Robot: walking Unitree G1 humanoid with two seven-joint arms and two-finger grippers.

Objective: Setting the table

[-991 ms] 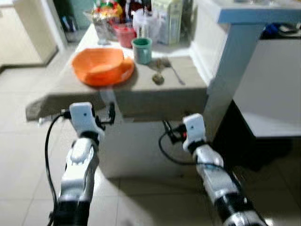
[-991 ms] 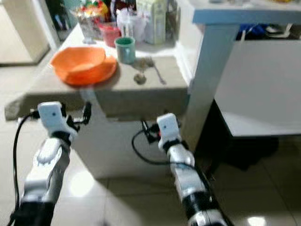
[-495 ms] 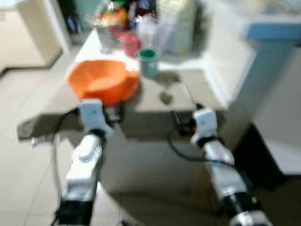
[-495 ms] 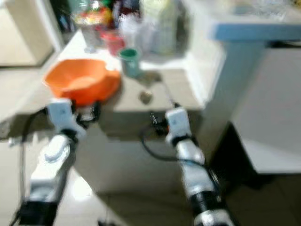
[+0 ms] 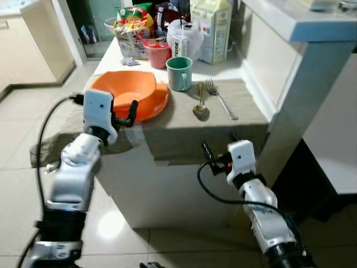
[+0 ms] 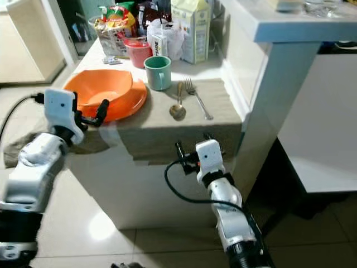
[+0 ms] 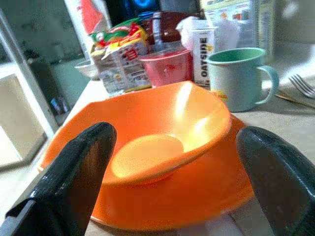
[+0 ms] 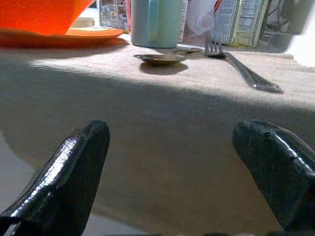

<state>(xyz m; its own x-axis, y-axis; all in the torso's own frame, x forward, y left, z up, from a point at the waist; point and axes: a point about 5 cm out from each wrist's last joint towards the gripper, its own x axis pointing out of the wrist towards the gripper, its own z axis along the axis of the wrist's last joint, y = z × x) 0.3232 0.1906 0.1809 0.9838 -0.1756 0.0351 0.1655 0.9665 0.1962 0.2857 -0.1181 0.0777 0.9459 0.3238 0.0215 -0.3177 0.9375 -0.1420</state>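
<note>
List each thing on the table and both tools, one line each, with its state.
Orange bowl: upright, on the orange plate, empty.
Green mug: upright.
Spoon: lying flat.
Fork: lying flat.
Carton: standing.
Left tool: open, facing the bowl.
Right tool: open, below the table edge.

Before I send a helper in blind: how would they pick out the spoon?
Find the table with the beige cloth and the orange bowl. Right of it stands a green mug; the spoon lies just in front, beside a fork. It has a rounded bowl, not tines.
</note>
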